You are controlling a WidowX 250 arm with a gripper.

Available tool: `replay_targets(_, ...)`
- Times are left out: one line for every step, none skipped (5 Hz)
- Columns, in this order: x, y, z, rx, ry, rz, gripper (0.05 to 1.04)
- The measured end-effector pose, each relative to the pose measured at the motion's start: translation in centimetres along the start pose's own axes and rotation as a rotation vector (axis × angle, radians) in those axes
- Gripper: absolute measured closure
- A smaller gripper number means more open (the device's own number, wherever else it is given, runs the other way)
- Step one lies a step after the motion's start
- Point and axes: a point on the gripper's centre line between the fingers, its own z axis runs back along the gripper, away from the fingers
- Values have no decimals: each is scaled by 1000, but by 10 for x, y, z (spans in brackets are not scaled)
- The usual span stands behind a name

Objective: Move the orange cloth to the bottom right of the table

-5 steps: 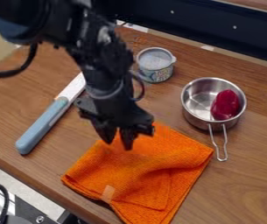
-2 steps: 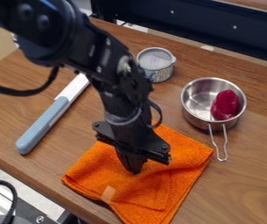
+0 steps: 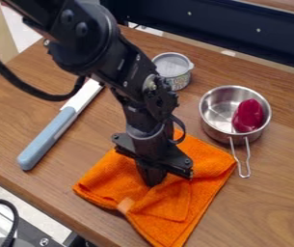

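The black gripper (image 3: pixel 152 182) points down into the middle of the orange cloth (image 3: pixel 168 214), its fingers together and shut on a pinch of the fabric. Folds run out from the fingertips, and the cloth lies spread on the wooden table around them, towards the near edge. A small pale patch shows on its lower left part. The gripper and wrist cover some of the cloth's upper middle.
A metal pot (image 3: pixel 213 120) holding a dark red object (image 3: pixel 248 116) stands right of the arm, its handle touching or close to the cloth's right corner. A tin (image 3: pixel 173 67) is behind; a blue-handled knife (image 3: pixel 46 139) lies left. The wooden table (image 3: pixel 271 207) extends right.
The gripper has come down and slightly right onto the cloth, and its fingers have closed. The cloth's left corner has shifted a little inward, with new folds near the fingertips.
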Motion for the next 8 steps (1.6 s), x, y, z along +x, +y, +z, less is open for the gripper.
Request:
replay_targets(12, 13, -1, 21, -18, 16, 1031)
replay_targets(16, 29, -1, 48, -28, -17, 1031)
replay_targets(13, 44, 0, 48, -26, -8, 1031)
replay_targets(9, 50, 1, 44, -16, 8, 1031)
replay_targets(4, 49, 1, 30, -16, 36, 1031)
replay_targets(-3, 46, 2, 16, -13, 64, 1031)
replay_targets(-21, 27, 5, -11, 3, 34, 1031)
replay_targets(-29, 6, 5, -31, 8, -7, 1031)
